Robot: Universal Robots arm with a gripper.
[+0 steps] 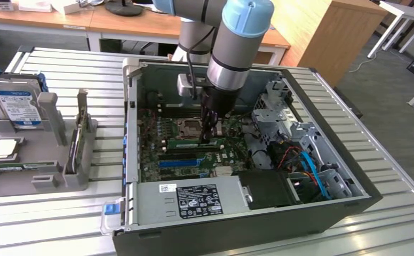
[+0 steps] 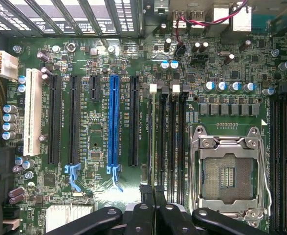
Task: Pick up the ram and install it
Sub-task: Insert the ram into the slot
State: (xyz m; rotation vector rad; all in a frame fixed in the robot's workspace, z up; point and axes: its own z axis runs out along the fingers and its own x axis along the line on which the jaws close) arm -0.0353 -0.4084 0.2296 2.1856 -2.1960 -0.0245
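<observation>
One ram (image 1: 185, 143), centre of exterior view, pinched edge-on in nearly closed gripper (image 1: 208, 140), low over memory slots (image 2: 181, 137) beside processor socket (image 2: 229, 171). Risk: slight skew against slot, so could jam, tilt, or seat one end only under push.

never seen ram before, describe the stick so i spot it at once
Inside the open computer case, find the processor socket. Beside it, the ram is the thin green stick with a pale label at the gripper's tip; neighbouring slots are black or blue.
</observation>
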